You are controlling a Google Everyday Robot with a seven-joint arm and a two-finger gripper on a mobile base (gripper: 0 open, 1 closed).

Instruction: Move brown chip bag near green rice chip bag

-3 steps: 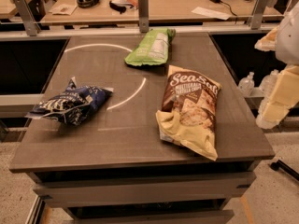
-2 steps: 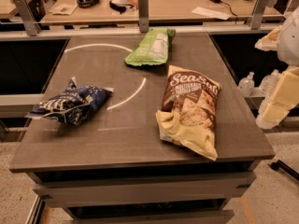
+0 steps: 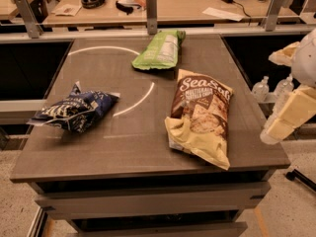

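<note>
The brown chip bag lies flat on the right half of the dark table, its dark brown top pointing away and its cream lower end toward the front edge. The green rice chip bag lies at the back middle of the table, a short gap beyond the brown bag's top. My gripper hangs off the table's right edge, beside the brown bag and apart from it, with nothing seen in it.
A crumpled dark blue bag lies at the table's left. A white arc is painted on the tabletop. A rail with posts runs behind the table, with a cluttered desk beyond. Bottles stand on a ledge at right.
</note>
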